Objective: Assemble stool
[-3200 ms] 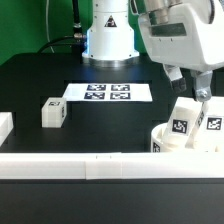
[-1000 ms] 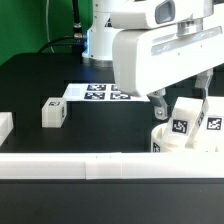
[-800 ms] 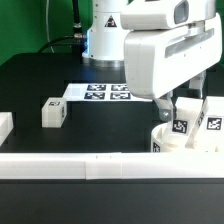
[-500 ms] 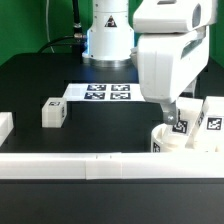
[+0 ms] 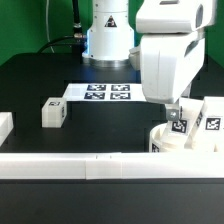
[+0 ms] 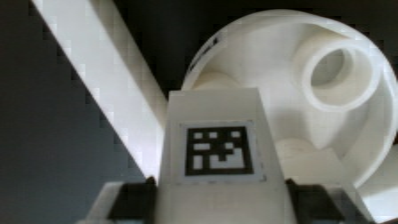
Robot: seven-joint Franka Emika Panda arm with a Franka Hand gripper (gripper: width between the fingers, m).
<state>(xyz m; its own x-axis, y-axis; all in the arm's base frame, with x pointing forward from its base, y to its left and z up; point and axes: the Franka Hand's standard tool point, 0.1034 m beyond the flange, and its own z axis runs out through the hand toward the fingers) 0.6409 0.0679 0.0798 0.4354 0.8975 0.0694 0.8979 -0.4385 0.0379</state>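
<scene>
The white ring-shaped seat [image 5: 163, 141] lies at the exterior view's lower right, by the front rail. Two tagged white legs stand in it: one [image 5: 181, 124] under my gripper and one [image 5: 211, 115] to its right. My gripper [image 5: 176, 116] is down over the nearer leg. In the wrist view that leg [image 6: 217, 135] fills the space between my fingers [image 6: 128, 198], which press on both of its sides, and the seat [image 6: 311, 70] lies beyond it. A third leg [image 5: 53, 112] lies loose on the table at the left.
The marker board [image 5: 108, 92] lies in the middle by the robot base. A long white rail [image 5: 90, 166] runs along the front edge and shows in the wrist view [image 6: 93, 70]. A white rail end [image 5: 4, 126] sits at the far left.
My wrist has turned and the gripper has come down from above the seat onto the nearer standing leg. Over the last half second it barely moves.
</scene>
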